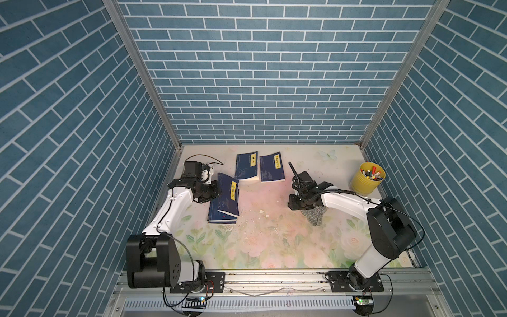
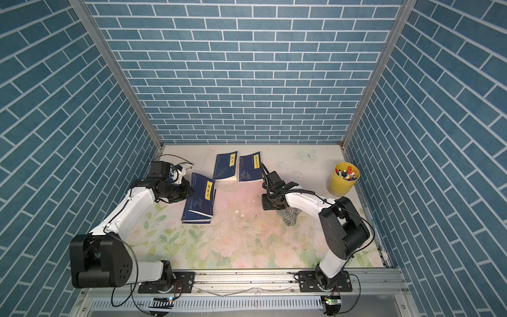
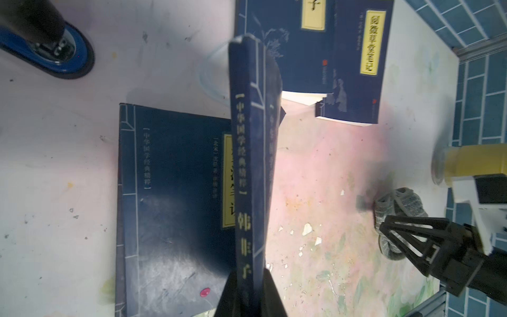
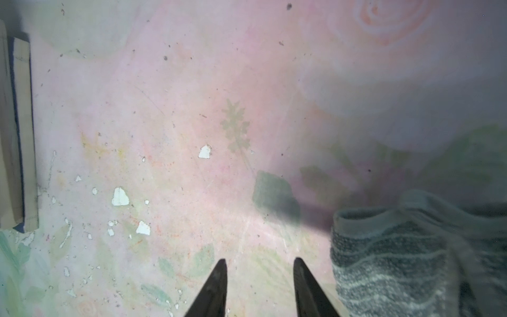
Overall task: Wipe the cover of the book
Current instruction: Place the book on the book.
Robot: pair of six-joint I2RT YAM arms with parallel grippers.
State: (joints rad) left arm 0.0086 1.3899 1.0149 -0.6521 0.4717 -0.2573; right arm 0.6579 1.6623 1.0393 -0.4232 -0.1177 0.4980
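My left gripper point(image 3: 251, 285) is shut on the spine of a dark blue book point(image 3: 248, 164) with a yellow title label. In both top views this book point(image 1: 229, 196) point(image 2: 204, 196) is tilted up on edge over a second blue book point(image 1: 219, 216) that lies flat on the table. A grey striped cloth point(image 1: 315, 216) point(image 4: 411, 260) lies crumpled on the table at the right. My right gripper point(image 4: 260, 264) hovers low beside the cloth, open, with only bare table between its fingers. In a top view the right gripper point(image 1: 293, 204) is just left of the cloth.
Two more blue books point(image 1: 247, 166) point(image 1: 271, 167) lie side by side near the back wall. A yellow cup of pens point(image 1: 367, 178) stands at the back right. Small white chips point(image 1: 260, 212) dot the floral table between the arms. Blue brick walls enclose three sides.
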